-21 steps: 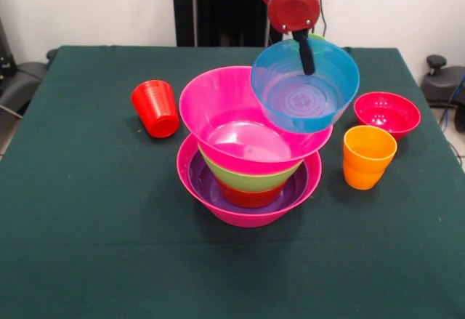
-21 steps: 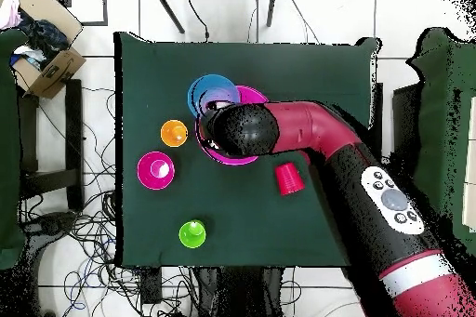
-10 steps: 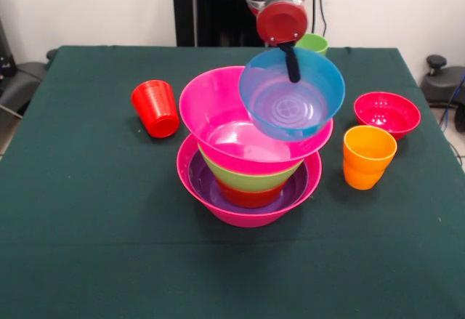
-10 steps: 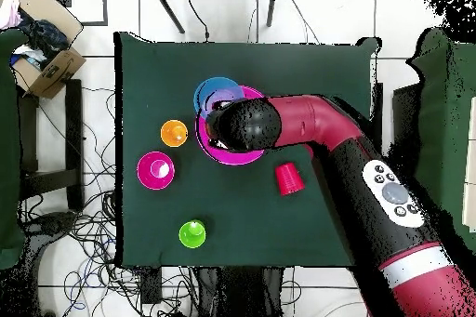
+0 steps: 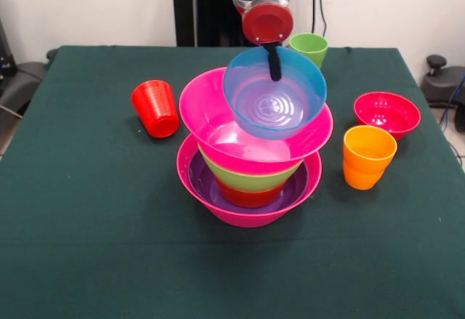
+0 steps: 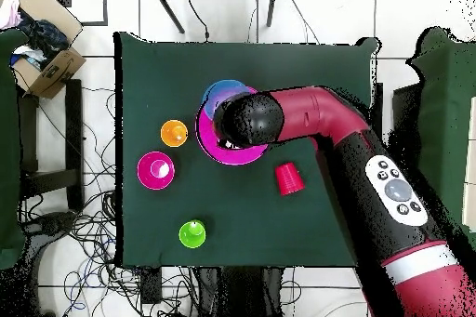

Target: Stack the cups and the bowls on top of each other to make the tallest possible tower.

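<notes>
- Because it forms a wide base, the tower (image 5: 249, 177) sits mid-table, its upper hot-pink bowl (image 5: 218, 112) open to receive more.
- Tilted above that bowl, the blue bowl (image 5: 275, 94) hangs for nesting.
- Clamping its far rim, the gripper (image 5: 274, 61) holds it.

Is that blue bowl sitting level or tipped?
Tipped. The blue bowl leans toward the camera, showing its inside, held by its far rim in the tool.

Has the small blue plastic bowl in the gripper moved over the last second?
Yes. The small blue plastic bowl has shifted leftward in the front view, away from the orange plastic cup and over the top hot-pink bowl.
</notes>
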Available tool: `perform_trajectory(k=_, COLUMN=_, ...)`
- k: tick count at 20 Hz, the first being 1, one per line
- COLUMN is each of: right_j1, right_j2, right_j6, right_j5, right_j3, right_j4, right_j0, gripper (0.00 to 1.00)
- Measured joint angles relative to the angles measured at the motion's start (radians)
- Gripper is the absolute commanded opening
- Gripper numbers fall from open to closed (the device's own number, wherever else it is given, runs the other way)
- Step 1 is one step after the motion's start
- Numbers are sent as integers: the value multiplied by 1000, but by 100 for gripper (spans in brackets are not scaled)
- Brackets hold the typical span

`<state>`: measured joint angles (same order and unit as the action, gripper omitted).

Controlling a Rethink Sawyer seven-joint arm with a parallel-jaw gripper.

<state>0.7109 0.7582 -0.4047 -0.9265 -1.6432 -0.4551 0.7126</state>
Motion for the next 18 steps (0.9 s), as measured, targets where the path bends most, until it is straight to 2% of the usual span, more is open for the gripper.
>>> perform_trajectory(k=12, right_j1=0, right_j2=25, right_j6=0, right_j5=-50, right_j3=31, right_j4=-59, right_j0=0, gripper=0)
perform_trajectory(k=13, right_j1=0, right_j2=29, right_j6=0, right_j5=-55, right_j3=32, right_j4=-60, right_j0=0, gripper=100)
perform_trajectory(k=18, right_j1=0, right_j2=38, right_j6=0, right_j5=-58, right_j3=32, right_j4=-60, right_j0=0, gripper=100)
